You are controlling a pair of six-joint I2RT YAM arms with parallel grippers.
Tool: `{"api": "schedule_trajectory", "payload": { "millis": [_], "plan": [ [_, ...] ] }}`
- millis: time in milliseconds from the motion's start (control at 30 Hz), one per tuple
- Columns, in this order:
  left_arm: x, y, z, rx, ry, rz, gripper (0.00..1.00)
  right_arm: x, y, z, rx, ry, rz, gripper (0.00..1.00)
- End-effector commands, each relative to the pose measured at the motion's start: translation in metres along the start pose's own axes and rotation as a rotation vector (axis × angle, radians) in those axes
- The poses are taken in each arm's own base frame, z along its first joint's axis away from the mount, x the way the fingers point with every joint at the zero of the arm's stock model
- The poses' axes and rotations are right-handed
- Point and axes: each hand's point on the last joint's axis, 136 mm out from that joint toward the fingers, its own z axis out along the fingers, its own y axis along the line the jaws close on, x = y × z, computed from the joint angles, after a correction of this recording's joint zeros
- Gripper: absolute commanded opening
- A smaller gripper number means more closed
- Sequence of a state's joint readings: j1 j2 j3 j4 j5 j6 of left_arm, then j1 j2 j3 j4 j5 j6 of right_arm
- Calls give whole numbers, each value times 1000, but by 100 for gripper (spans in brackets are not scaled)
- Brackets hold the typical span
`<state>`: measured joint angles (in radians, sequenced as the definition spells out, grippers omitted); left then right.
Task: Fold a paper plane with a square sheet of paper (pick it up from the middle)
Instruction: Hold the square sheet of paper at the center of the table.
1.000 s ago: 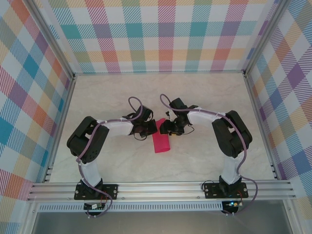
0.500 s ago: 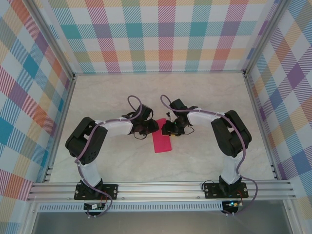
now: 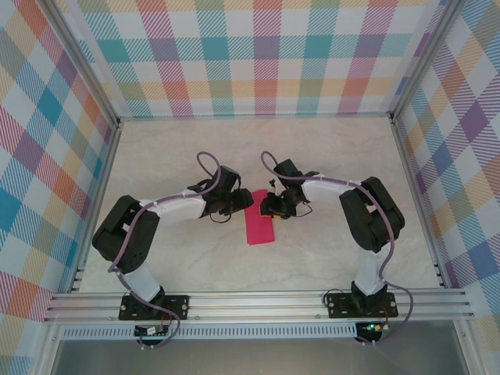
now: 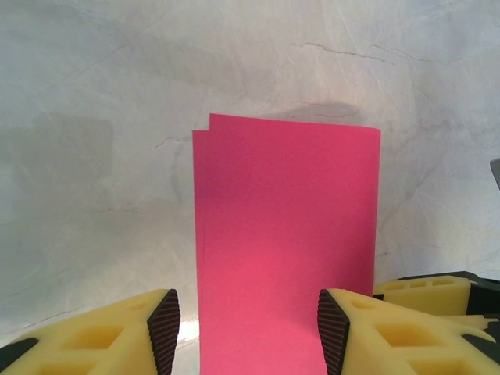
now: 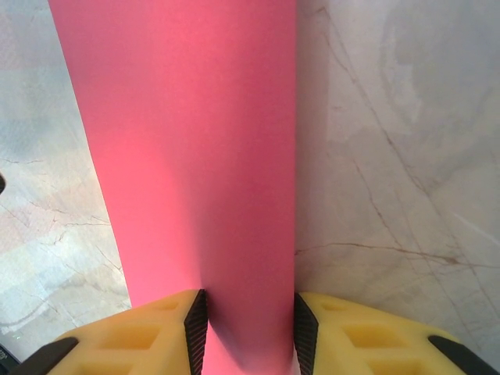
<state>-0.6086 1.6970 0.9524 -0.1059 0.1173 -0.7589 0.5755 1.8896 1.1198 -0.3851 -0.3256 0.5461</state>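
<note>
- From above, the square sheet of paper (image 3: 258, 226), folded double, lies on the worktop (image 3: 336, 156); my left pincer (image 3: 247, 208) and right pincer (image 3: 267, 209) flank its far end;
- At my left wrist, that pincer stands spread; the sheet runs between its pads (image 4: 164, 332), clear of the left one;
- At my right wrist, the pincer is closing at the sheet's edge, its pads still apart
</note>
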Motion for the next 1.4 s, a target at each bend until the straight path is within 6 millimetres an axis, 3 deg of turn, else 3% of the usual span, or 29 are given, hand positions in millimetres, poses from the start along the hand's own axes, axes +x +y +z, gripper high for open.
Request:
{"api": "schedule_trajectory", "payload": {
  "millis": [0,533,733,967,1367],
  "plan": [
    [-3,11,-10,-23,-21,-28,53,11,-29,13,85,23,58,37],
    [-5,18,-8,-23,-24,-56,54,11,-44,17,98,21,145,38],
    [-6,21,-9,-39,-32,-56,54,12,-42,15,94,31,73,43],
    [-9,29,-13,-66,-46,-69,54,16,-47,11,124,57,-57,42],
    [-8,22,-11,-34,-30,-72,54,12,-56,16,177,65,-50,39]
  ]
}}
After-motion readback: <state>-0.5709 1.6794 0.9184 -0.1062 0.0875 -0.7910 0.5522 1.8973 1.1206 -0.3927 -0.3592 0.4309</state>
